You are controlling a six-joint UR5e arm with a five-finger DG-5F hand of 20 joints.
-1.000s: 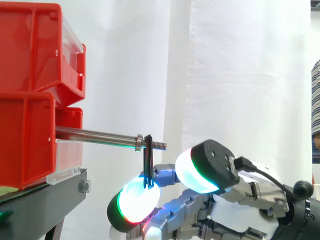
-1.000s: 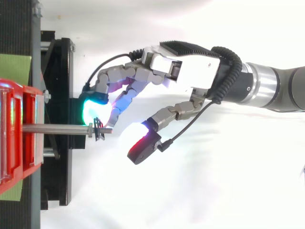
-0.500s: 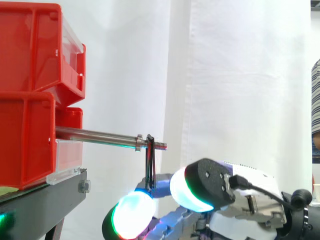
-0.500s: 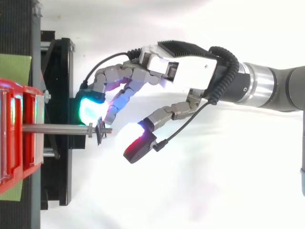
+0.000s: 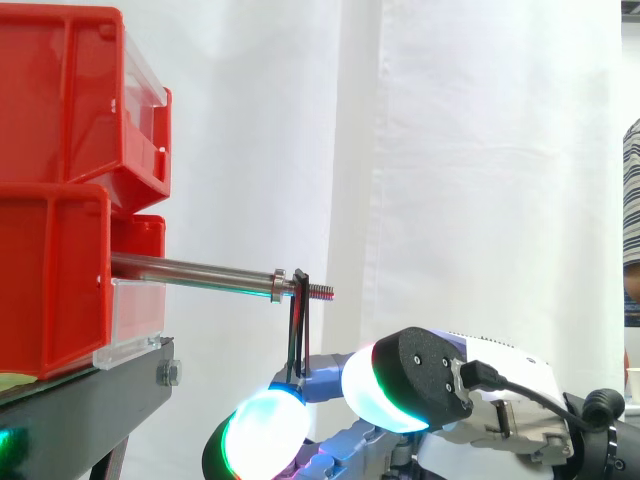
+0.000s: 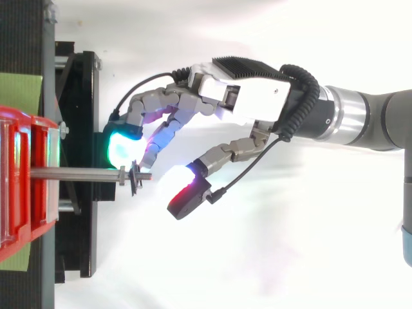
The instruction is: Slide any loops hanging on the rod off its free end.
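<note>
A: At the far left, what's there?
B: You've got stacked red bins (image 5: 60, 200), with the rod (image 5: 190, 270) running right out of them.
A: The loop?
B: Black loop (image 5: 297, 320) hangs on the threaded free end, just past the nut (image 5: 279, 283), not yet off. Its lower end reaches the glowing fingertips (image 5: 265, 428); contact unclear.
A: And the hand?
B: Your hand (image 6: 251, 103) sits low right, fingers loosely spread, thumb apart, gripping nothing.

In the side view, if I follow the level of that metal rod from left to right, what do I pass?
Red bins → metal rod → black loop hanging near its tip → threaded free end → white curtain → person's striped sleeve.
</note>
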